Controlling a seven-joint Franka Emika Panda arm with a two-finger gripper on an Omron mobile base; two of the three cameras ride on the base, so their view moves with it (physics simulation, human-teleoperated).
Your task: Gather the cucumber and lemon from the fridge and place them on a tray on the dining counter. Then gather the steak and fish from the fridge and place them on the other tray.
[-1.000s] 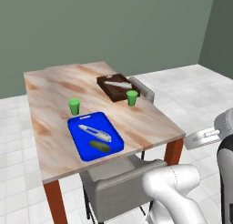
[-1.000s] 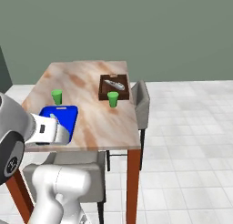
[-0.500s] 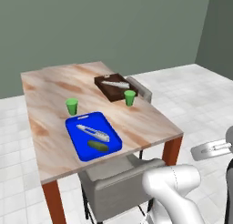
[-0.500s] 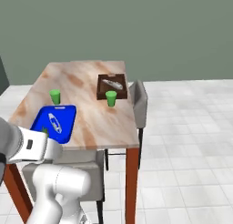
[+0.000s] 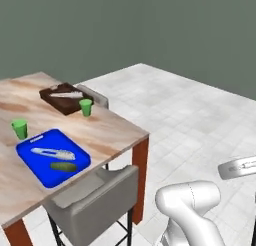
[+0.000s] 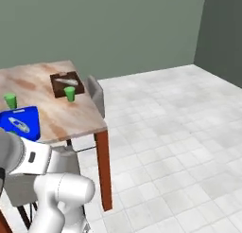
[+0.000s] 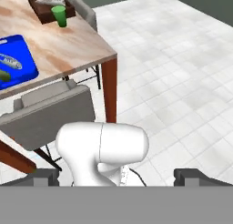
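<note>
On the left we saw the dining counter (image 5: 115,132) carrying a blue tray (image 5: 30,165), with a knife (image 5: 52,153) and the cucumber (image 5: 64,166) lying in it. Two green cups (image 5: 86,107) stood near, and a brown tray (image 5: 57,101) with another knife sat further back. A grey chair (image 5: 95,200) stood against the counter's edge. Our gripper (image 7: 117,175) had its fingers spread wide, empty.

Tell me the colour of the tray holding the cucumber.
Bright blue tray; clearest in the left base view.
</note>
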